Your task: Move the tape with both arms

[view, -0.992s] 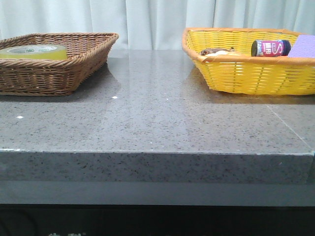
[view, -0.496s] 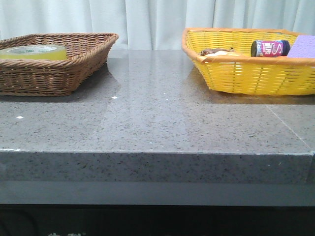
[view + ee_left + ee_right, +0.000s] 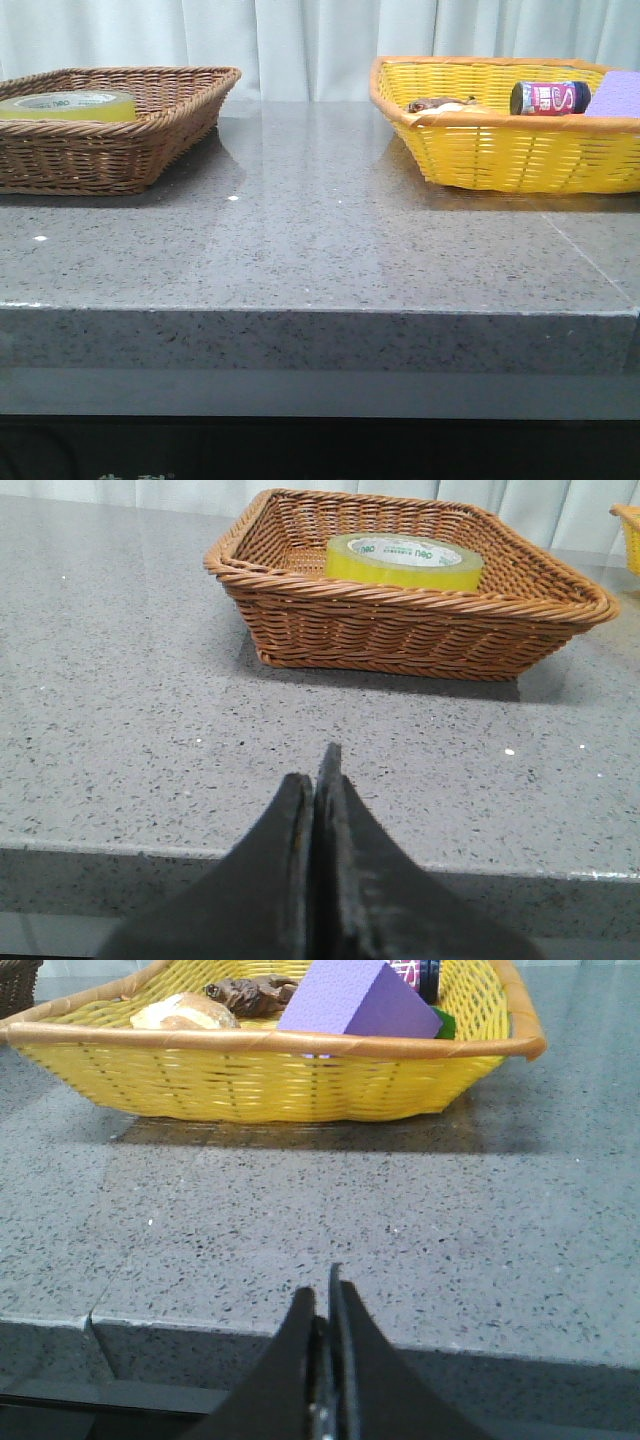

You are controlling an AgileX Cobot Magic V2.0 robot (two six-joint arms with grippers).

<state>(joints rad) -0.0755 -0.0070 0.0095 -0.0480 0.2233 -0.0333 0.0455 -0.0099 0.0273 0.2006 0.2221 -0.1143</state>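
The tape (image 3: 68,105), a wide yellow roll with a white core, lies flat inside the brown wicker basket (image 3: 150,150) at the table's far left; the left wrist view shows the tape (image 3: 403,561) in that basket (image 3: 400,630) too. My left gripper (image 3: 318,775) is shut and empty, hanging near the table's front edge, well short of the basket. My right gripper (image 3: 322,1295) is likewise shut on nothing, near the front edge in front of the yellow basket (image 3: 260,1085). Neither gripper shows in the front view.
The yellow basket (image 3: 500,150) at the far right holds a purple-labelled can (image 3: 550,98), a purple block (image 3: 355,1005), a brown lump (image 3: 250,995) and a pale rounded piece (image 3: 180,1012). A grey speckled tabletop (image 3: 320,240) spreads between the baskets. White curtains hang behind.
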